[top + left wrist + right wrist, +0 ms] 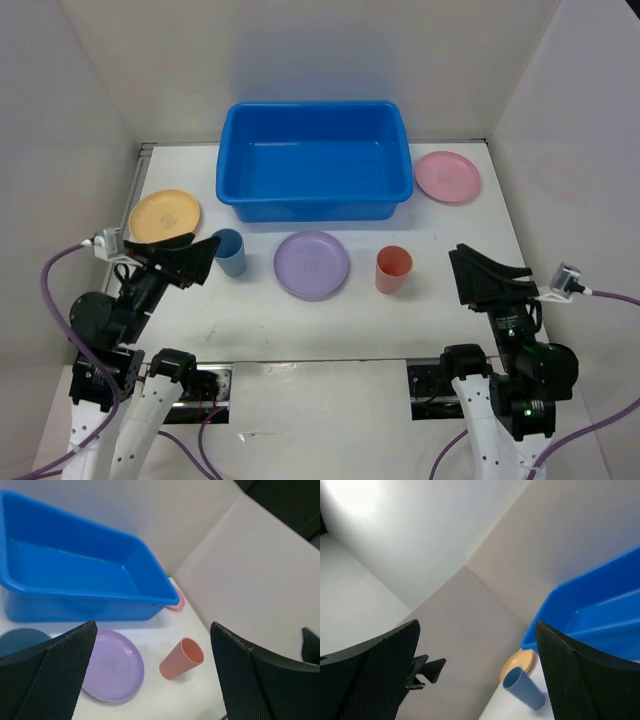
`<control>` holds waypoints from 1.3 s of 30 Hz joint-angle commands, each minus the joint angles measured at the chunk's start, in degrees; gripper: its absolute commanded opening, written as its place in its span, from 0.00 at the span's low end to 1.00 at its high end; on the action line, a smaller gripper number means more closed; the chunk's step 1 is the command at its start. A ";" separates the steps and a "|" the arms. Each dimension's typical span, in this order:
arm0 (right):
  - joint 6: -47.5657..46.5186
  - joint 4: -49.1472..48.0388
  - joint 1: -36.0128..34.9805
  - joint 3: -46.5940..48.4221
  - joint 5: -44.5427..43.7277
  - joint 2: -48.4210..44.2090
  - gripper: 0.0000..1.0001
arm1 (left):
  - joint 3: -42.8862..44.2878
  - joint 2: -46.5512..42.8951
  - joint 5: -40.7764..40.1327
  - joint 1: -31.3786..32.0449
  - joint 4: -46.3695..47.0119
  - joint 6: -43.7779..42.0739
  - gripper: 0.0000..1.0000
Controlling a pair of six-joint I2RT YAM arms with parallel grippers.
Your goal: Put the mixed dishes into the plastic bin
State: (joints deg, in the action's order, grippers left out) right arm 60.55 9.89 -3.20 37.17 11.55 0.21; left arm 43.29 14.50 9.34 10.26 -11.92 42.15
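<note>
The blue bin point(314, 160) stands empty at the table's back middle. In front of it are a yellow plate point(165, 214), an upright blue cup point(230, 251), a lilac plate point(312, 264), an upright coral-red cup point(393, 269) and, far right, a pink plate point(447, 176). My left gripper point(203, 256) is open and empty, just left of the blue cup. My right gripper point(465, 275) is open and empty, right of the coral cup. The left wrist view shows the bin point(75, 575), lilac plate point(110, 666) and coral cup point(181, 658). The right wrist view shows the blue cup point(522, 687) and yellow plate point(517, 663).
White walls close in the table on the left, back and right. The table's near edge runs just ahead of both arm bases, with purple cables trailing below.
</note>
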 commanded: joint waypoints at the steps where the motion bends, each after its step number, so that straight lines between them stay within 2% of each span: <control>1: -11.24 4.35 0.30 1.59 1.80 -4.34 1.00 | 2.76 1.85 4.36 -0.42 1.73 -1.46 1.00; 4: -14.68 -1.35 0.30 0.54 11.19 -4.34 1.00 | 5.40 3.24 4.89 -0.42 -1.33 -1.99 1.00; 6: -10.57 -0.32 1.00 -0.78 10.52 -4.34 1.00 | 6.02 3.25 4.89 -0.42 -2.48 -3.39 1.00; 10: -10.54 -0.31 1.00 -2.63 12.27 -3.72 1.00 | 8.47 4.30 4.37 -0.42 -3.63 -3.92 1.00; 12: -10.54 0.66 1.00 -2.02 11.74 -3.72 1.00 | 9.70 5.36 6.64 -0.42 -5.03 -3.92 1.00; 13: -12.29 3.09 1.00 -1.49 10.96 -3.72 0.96 | 9.71 5.97 7.87 -0.42 -5.74 -4.79 0.97; 14: -13.17 4.94 1.00 0.00 9.90 -3.20 0.61 | 9.71 5.98 9.36 -0.42 -5.74 -4.80 0.68; 15: -14.05 7.05 1.53 0.88 6.94 -3.20 0.47 | 10.23 5.28 9.38 -0.42 -6.35 -4.80 0.56; 16: -16.24 10.90 1.53 1.76 5.51 -2.59 0.36 | 10.24 3.36 9.38 -0.42 -6.88 -4.80 0.45; 18: -17.92 14.53 2.15 4.57 2.01 0.56 0.14 | 10.24 1.50 8.24 -0.42 -7.58 -4.80 0.32; 20: -18.81 16.74 2.15 5.90 1.46 5.82 0.15 | 9.71 0.97 10.15 -0.42 -9.08 -5.41 0.32; 21: -19.42 15.87 2.15 5.90 1.46 7.68 0.20 | 9.71 3.40 11.56 -0.42 -9.08 -5.93 0.49; 22: -19.42 14.90 2.67 5.90 0.67 9.44 0.24 | 9.71 4.91 13.14 -0.42 -9.08 -5.94 0.60; 24: -18.90 11.93 2.67 5.90 -0.47 16.38 0.47 | 10.49 9.65 18.15 -0.42 -9.08 -5.94 0.64; 25: -18.89 10.51 2.67 5.90 -0.48 22.49 0.68 | 11.46 12.37 20.25 -0.42 -8.39 -7.07 0.63; 26: -18.89 9.46 2.67 5.90 -1.17 22.56 0.68 | 12.25 13.70 20.28 -0.42 -8.38 -7.87 0.61; 27: -19.50 8.23 2.67 7.90 -2.75 29.43 0.81 | 13.22 14.75 20.28 -0.42 -8.38 -8.66 0.61; 28: -19.51 6.48 2.67 9.05 -3.98 33.07 0.85 | 14.36 17.03 19.32 -0.42 -8.38 -10.23 0.61; 31: -17.33 0.86 3.37 12.66 -7.94 44.94 0.93 | 20.33 21.68 16.68 -0.42 -7.86 -11.48 0.67; 32: -16.27 -0.21 4.42 14.58 -7.95 48.01 0.93 | 21.65 22.84 15.80 -0.42 -7.85 -12.17 0.75; 36: -12.22 -5.31 9.87 18.90 0.37 67.93 0.92 | 26.14 28.64 12.46 -0.42 -7.85 -13.41 0.86; 39: -9.23 -8.12 13.04 21.28 0.23 77.18 0.90 | 28.43 33.82 11.84 -0.42 -7.85 -14.82 0.92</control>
State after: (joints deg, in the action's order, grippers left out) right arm 47.72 8.14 7.64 55.42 10.39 71.64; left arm 69.28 44.86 22.76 10.22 -21.67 29.98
